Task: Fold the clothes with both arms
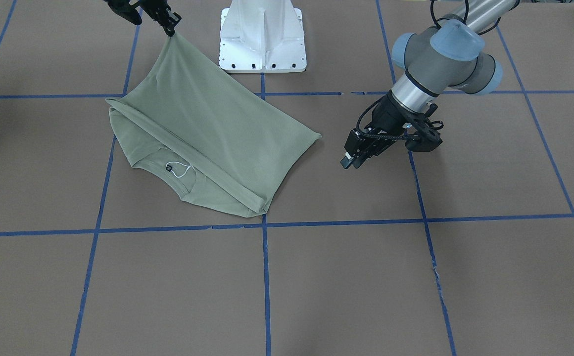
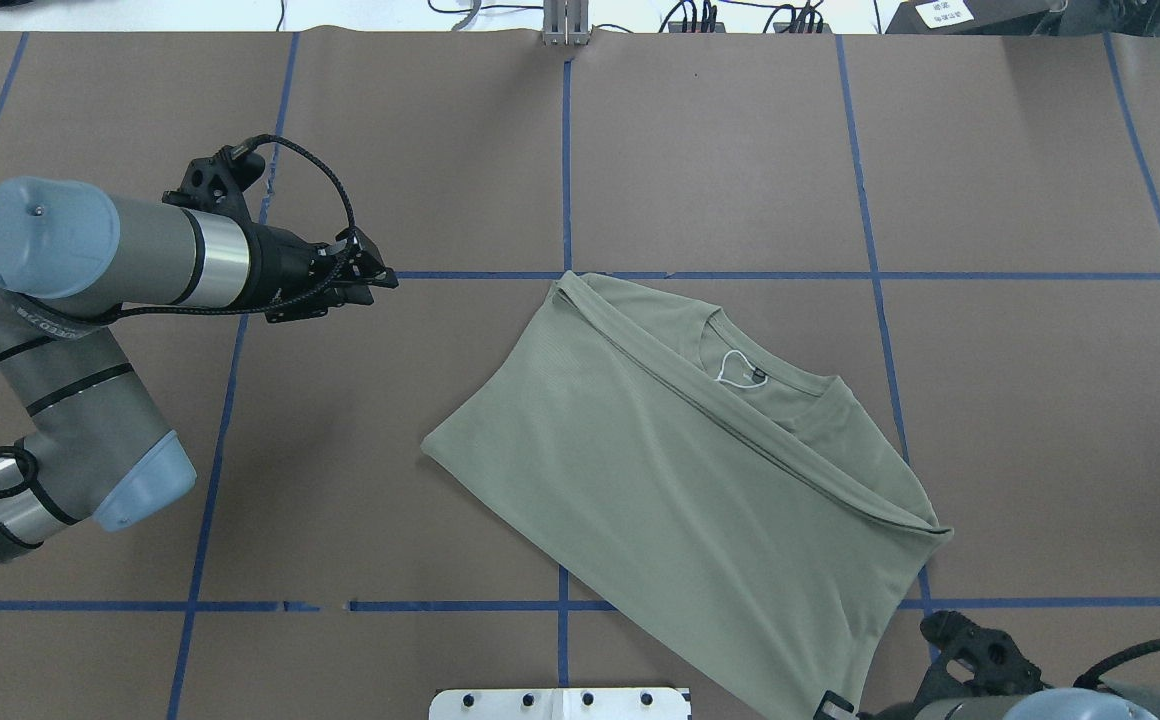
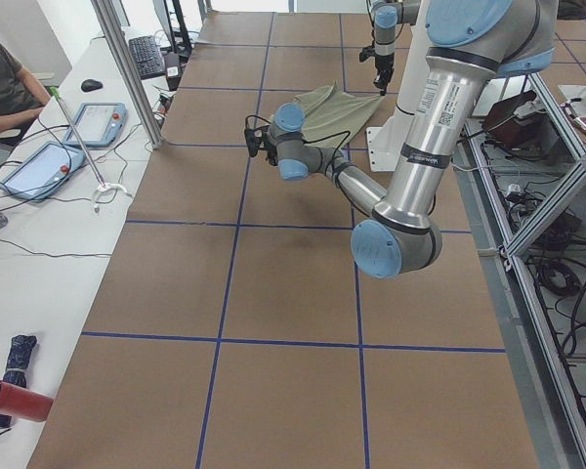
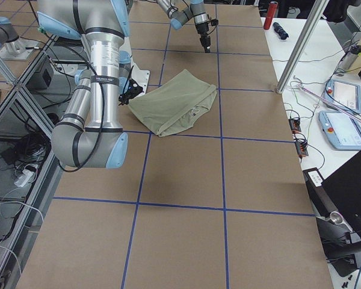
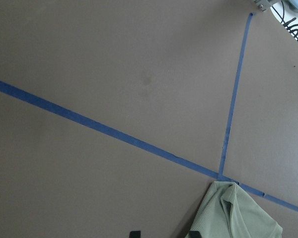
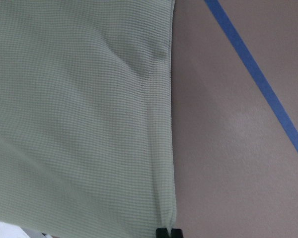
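Note:
The sage-green shirt (image 1: 208, 123) lies partly folded on the brown table, with its collar, black neck label and white string (image 2: 740, 370) showing. My right gripper (image 1: 172, 30) is shut on one hem corner and holds it up off the table near the robot's base. In the right wrist view the cloth (image 6: 74, 114) fills the left side and the fingertips pinch its edge. My left gripper (image 2: 388, 282) hovers open over bare table, clear of the shirt's other side, with nothing between its fingers. The left wrist view shows a shirt corner (image 5: 238, 213) just ahead of it.
The white pedestal base (image 1: 262, 34) stands beside the lifted corner. Blue tape lines (image 2: 566, 170) grid the table. A person (image 3: 0, 88) sits at a side desk with tablets (image 3: 98, 122). A metal post (image 3: 127, 68) rises at the table's edge.

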Controlling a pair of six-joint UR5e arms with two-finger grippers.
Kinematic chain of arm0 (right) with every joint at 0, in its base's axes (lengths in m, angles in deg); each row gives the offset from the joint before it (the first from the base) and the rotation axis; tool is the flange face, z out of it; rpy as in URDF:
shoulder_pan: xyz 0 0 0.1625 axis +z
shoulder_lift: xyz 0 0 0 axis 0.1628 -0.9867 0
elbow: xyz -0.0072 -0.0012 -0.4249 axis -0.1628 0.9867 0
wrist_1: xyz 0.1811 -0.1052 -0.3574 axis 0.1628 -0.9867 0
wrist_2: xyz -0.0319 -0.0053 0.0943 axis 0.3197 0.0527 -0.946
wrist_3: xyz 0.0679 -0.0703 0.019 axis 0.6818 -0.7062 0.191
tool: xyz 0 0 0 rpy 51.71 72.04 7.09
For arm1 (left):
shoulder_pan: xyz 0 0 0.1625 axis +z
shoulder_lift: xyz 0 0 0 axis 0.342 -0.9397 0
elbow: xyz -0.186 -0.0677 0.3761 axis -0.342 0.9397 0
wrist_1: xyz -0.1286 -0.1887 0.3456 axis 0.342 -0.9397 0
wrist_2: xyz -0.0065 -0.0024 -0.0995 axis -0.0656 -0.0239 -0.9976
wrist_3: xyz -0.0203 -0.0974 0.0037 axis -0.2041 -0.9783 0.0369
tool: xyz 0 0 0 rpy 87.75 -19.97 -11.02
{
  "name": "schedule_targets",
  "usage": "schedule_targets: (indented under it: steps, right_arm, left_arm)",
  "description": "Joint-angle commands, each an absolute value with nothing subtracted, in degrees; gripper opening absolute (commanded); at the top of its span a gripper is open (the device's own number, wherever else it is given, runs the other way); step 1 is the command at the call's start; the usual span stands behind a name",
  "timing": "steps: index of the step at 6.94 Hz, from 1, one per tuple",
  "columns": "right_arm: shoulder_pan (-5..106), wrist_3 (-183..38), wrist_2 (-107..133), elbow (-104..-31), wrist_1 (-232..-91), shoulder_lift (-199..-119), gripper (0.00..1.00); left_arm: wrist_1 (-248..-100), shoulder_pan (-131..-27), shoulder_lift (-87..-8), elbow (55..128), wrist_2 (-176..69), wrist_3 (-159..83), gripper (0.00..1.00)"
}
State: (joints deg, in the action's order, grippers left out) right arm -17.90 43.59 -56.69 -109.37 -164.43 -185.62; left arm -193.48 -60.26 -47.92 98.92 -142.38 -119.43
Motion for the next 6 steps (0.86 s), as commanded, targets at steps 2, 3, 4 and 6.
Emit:
schedule_targets:
  steps: [2, 3, 4, 6]
  right_arm:
    - [-25.6, 47.4, -53.3, -109.2, -166.6, -185.7, 1.00]
    - [-25.4, 48.4, -53.2, -109.3, -166.9, -185.7, 1.00]
    - [-21.5, 48.6, -53.2, -109.9, -166.9, -185.2, 1.00]
    - [-6.4, 46.6, -54.0, -109.4, -167.0, -182.4, 1.00]
  left_arm:
    - [-193.5, -58.0, -48.0, 99.5, -142.3, -122.9, 0.44]
    - [-193.5, -56.5, -48.0, 100.0, -142.2, -125.0, 0.45]
    - [-192.0, -55.0, -47.9, 101.6, -142.2, -128.0, 0.46]
    - [-176.2, -46.6, -48.0, 108.9, -138.6, -131.4, 0.51]
